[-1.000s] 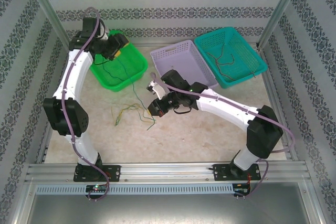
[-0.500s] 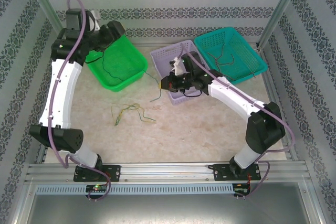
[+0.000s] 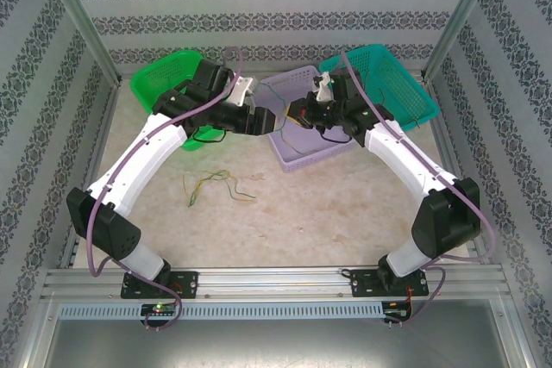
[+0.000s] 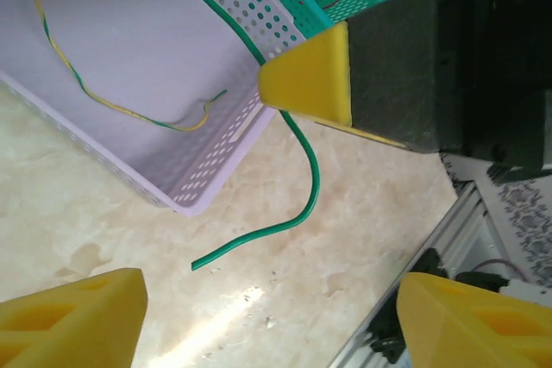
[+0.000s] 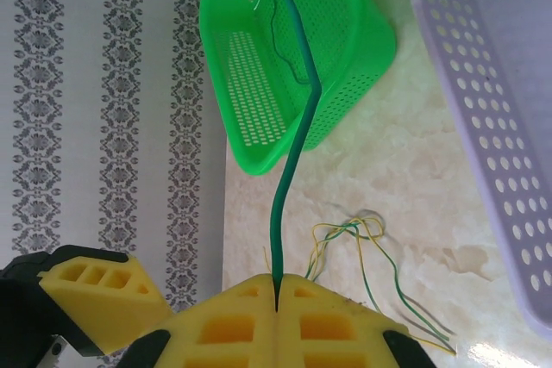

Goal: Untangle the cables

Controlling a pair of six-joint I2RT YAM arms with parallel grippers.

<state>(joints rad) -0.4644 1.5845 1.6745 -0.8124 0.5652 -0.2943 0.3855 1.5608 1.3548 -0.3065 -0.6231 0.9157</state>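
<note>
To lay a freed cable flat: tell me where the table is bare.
Bare: tabletop between the tangle and the right arm, near side of the purple basket. Crowded: at that basket, left gripper facing right gripper shut on green cable.

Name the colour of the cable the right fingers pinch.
Green cable, clearest in the right wrist view.

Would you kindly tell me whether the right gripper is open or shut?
Shut. In the right wrist view, the right gripper has its yellow pads pressed together, pinching the end of the green cable between them.
</note>
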